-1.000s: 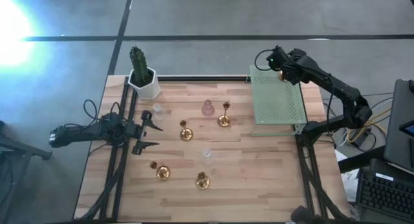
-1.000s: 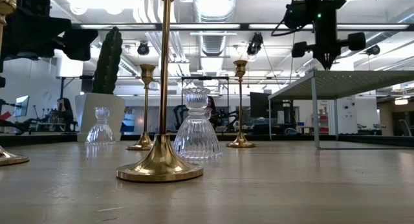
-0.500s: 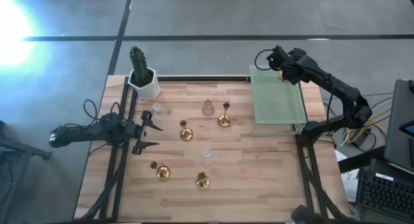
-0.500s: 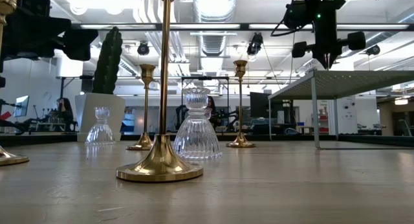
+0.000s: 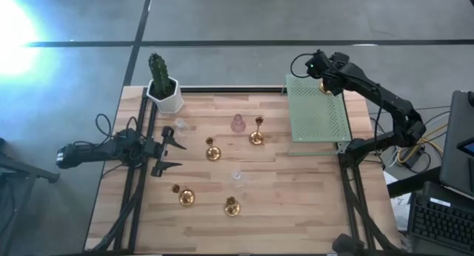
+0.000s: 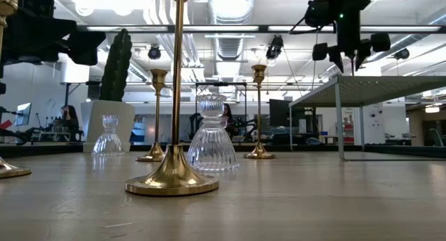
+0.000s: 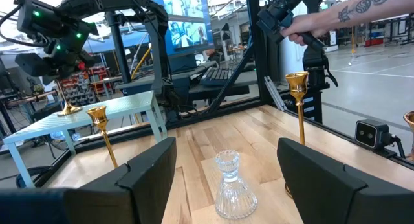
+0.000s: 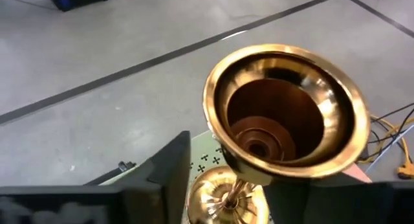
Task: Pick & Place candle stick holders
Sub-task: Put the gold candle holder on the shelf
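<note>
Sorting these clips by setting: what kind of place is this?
Probably a robotics lab or workshop: open ceiling ducts, computer screens behind the wooden table, and a bare concrete floor.

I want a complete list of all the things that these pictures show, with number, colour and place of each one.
gold candle stick holders on table: four, gold, table middle and front
gold holder on rack: one, gold, standing between the right gripper's fingers
pink glass holder: one, pinkish, table middle
clear glass holders: two, clear, one in the middle, one near the left gripper
cactus pot: one, white with green cactus, far left corner
rack: one, pale green, right side
table: one, light wood
person's arm: one, beyond the table
left gripper: open, left edge
right gripper: open, over the rack
</note>
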Controlling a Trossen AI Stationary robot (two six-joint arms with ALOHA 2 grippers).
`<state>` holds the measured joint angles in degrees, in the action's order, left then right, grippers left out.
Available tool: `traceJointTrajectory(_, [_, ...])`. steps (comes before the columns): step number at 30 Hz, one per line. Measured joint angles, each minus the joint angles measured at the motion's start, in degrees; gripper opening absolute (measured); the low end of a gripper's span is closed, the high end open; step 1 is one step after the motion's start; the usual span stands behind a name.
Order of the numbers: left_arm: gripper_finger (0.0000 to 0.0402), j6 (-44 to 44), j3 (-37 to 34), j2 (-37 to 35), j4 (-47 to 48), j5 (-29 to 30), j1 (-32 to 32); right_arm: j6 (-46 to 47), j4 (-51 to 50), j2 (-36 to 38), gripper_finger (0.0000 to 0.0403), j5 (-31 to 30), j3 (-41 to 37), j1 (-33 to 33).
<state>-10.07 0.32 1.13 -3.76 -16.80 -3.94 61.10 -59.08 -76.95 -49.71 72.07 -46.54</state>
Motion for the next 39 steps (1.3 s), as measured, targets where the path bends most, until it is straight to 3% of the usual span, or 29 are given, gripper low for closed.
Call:
traceJointTrajectory(9, [0.0273, 0.0, 0.0, 0.0, 0.0, 0.0, 0.0, -1.6, -0.7, 0.1, 0.0254, 0.7, 0.4, -0.3])
traceJointTrajectory(16, [0.0273, 0.0, 0.0, 0.0, 0.0, 0.0, 0.0, -3.0, -2.0, 1.6, 0.0291, 2.2, 0.4, -0.3])
traceJointTrajectory(22, [0.0273, 0.0, 0.0, 0.0, 0.0, 0.0, 0.0, -0.4, -9.7, 5.5, 0.0289, 2.4, 1.1, 0.7])
traceJointTrajectory(31, [0.0273, 0.0, 0.0, 0.0, 0.0, 0.0, 0.0, -5.8, -7.7, 12.2, 0.0262, 8.4, 1.0, 6.2])
traceJointTrajectory(39, [0.0273, 0.0, 0.0, 0.0, 0.0, 0.0, 0.0, -8.6, -11.2, 16.9, 0.0242, 23.5, 1.1, 13.3])
